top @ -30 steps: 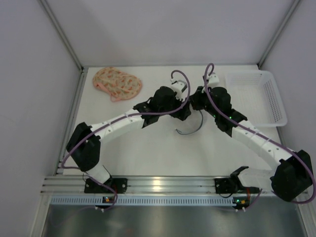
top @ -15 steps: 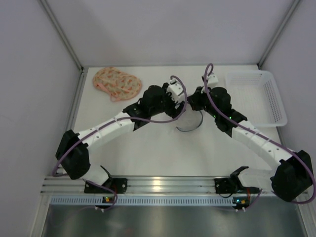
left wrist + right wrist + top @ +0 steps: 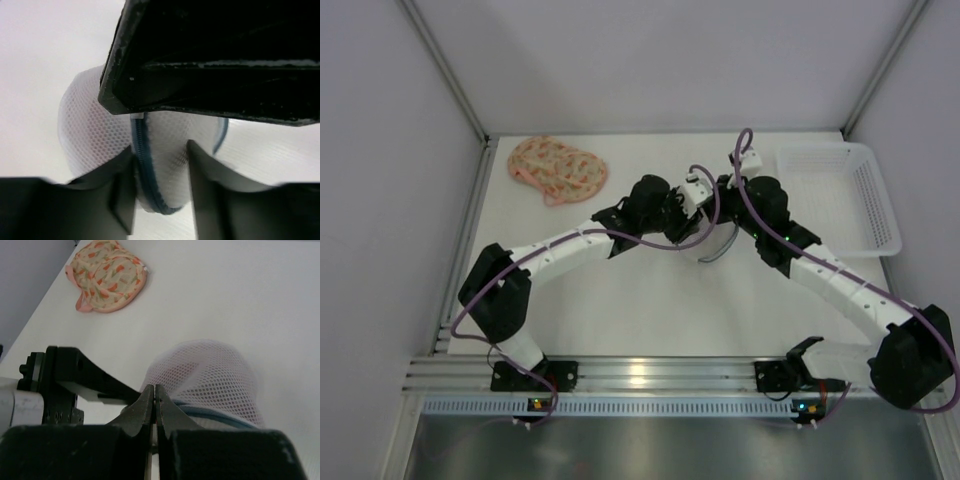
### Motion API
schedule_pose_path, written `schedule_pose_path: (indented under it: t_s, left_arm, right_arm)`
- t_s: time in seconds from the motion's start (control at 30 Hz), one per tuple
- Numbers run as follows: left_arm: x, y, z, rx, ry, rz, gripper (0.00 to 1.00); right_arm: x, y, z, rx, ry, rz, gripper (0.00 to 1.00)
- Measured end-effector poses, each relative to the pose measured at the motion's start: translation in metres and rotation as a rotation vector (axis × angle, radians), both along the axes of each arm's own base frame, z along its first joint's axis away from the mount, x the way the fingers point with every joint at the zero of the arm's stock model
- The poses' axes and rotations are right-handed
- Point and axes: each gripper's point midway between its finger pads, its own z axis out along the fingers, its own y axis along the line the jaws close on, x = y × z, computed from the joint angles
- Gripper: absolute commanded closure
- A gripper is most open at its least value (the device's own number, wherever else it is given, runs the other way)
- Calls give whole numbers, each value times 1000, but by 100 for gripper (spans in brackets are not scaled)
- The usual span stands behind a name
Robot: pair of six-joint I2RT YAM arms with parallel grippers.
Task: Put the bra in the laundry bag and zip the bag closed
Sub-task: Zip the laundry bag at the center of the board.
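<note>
Left wrist view: zip seam between the fingers, bra not yet bagged
Left gripper [image 3: 160, 152] has its fingers [image 3: 122, 200] apart, straddling a raised fold of the laundry bag [image 3: 92, 130]; the blue zip [image 3: 146, 172] runs down the gap, closer to one finger than the other. Right gripper [image 3: 156, 390] has its fingers together, apparently pinching mesh at the top of that fold, mid-table [image 3: 620, 310] towards the far edge. Bra [image 3: 558, 168] lies loose at the far left corner, well apart from both grippers. My judgement: close on the zip tape or pull rather than bare mesh, then draw away from the right pinch so the mouth gapes
</note>
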Motion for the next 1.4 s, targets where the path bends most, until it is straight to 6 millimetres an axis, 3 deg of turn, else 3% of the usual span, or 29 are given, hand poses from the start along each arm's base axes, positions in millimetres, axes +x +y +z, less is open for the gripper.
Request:
schedule_pose_path:
  t_s: [0.03, 0.07, 0.1, 0.37, 0.67, 0.7, 0.73, 0.87, 1.03, 1.2, 1.27, 1.4]
  left_arm:
    - [1, 1, 0, -1, -1, 7, 69]
    - [2, 0, 1, -6, -2, 14, 97]
    - [4, 0, 3, -16, -3, 24, 100]
    - [6, 12, 8, -96, -16, 100, 100]
    - [-43, 52, 7, -261, 26, 148, 100]
    - [-47, 55, 8, -275, 29, 150, 96]
    - [-52, 59, 10, -291, 32, 153, 71]
    - [-66, 73, 20, -341, 34, 166, 33]
    - [-64, 75, 46, -384, 10, 183, 21]
    - [-42, 50, 81, -395, -41, 144, 20]
    - [-31, 37, 81, -369, -62, 121, 20]
    - [-12, 14, 55, -287, -60, 59, 22]
  right_arm:
    - [0, 0, 1, 1, -2, 0, 100]
    - [0, 0, 1, 2, -3, -1, 100]
    - [0, 0, 3, 3, -7, -1, 100]
    - [4, -9, 7, 6, -17, -62, 100]
    - [7, -19, 6, 2, -11, -114, 100]
    - [7, -19, 6, 1, -11, -114, 100]
    - [7, -19, 6, 3, -9, -114, 100]
    - [9, -21, 6, 5, -10, -120, 100]
    - [10, -23, 6, 0, -12, -122, 100]
    - [9, -22, 6, -1, -14, -119, 100]
    - [9, -21, 7, 2, -16, -113, 100]
    - [7, -18, 7, 1, -19, -95, 100]
